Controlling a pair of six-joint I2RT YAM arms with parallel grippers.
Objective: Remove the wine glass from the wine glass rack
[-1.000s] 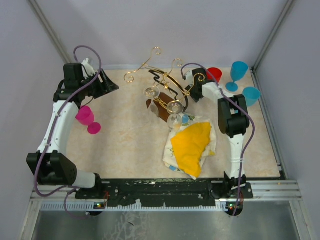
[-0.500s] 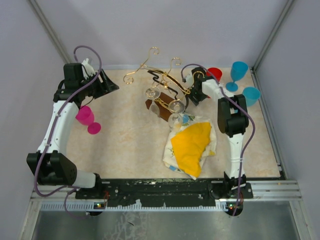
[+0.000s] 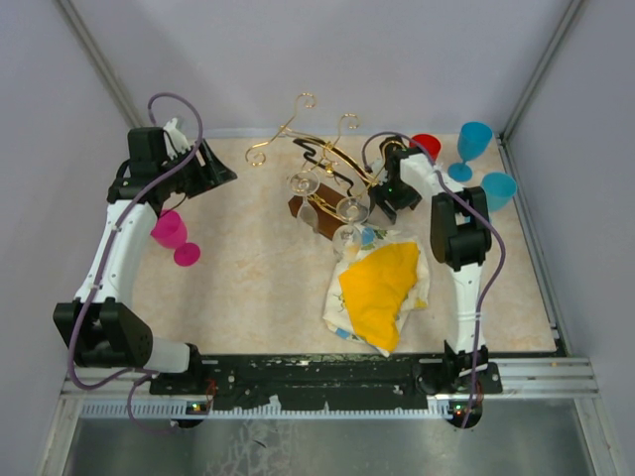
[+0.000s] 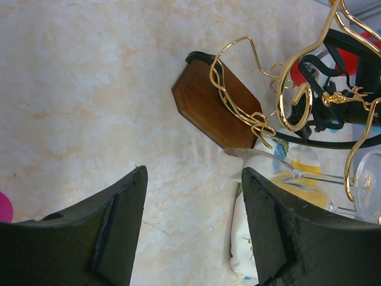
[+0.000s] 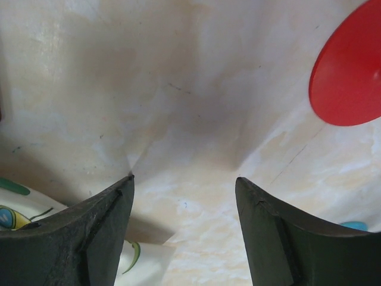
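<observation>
Bright, even light; soft shadows; wrist views sharp.

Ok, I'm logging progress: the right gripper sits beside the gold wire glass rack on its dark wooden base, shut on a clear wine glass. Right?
The grip part is wrong. The right gripper sits beside the gold wire glass rack on its dark wooden base, but open and empty: the right wrist view shows only bare table and a corner of the patterned cloth between its fingers.

In your left wrist view the wine glass is cut at the right edge, and the wine glass rack runs off the top. Your right wrist view clips a red disc at its edge.
</observation>
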